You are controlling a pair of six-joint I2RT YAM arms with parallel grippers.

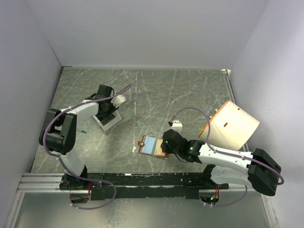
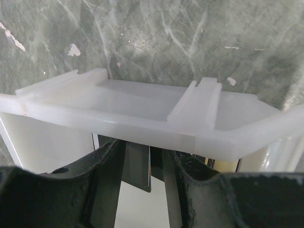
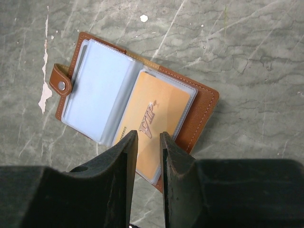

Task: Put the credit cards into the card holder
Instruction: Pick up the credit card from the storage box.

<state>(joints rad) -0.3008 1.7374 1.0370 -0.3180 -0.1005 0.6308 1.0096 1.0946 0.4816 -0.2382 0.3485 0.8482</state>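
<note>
On the far left of the table [image 1: 156, 90], the left gripper [image 2: 143, 149] reaches down at the far edge of the white tray [image 2: 142, 114]. Its fingers [image 2: 107, 190] stand a narrow way apart with a dark card [image 2: 137, 166] upright between them. Whether they press on that card cannot be told, since the tray's rim hides the tips. The tray lies at a slant, well apart from everything else. Near the middle of the table, close to the near edge, the holder [image 3: 204, 109] lies open and flat, its snap tab [image 3: 61, 84] sticking out on the left side. Its left sleeve is pale blue-grey. A gold card [image 3: 159, 114] marked VIP sits in its right sleeve, the card's lower end lying within the sleeve. The right gripper [image 3: 148, 137] hangs just over that lower end, the fingers [image 3: 126, 161] a narrow slit apart and holding nothing, with the gold card showing through the gap. To the right of the holder, beyond the right arm, a cream cylinder [image 1: 232, 126] with an orange rim lies on its side.
</note>
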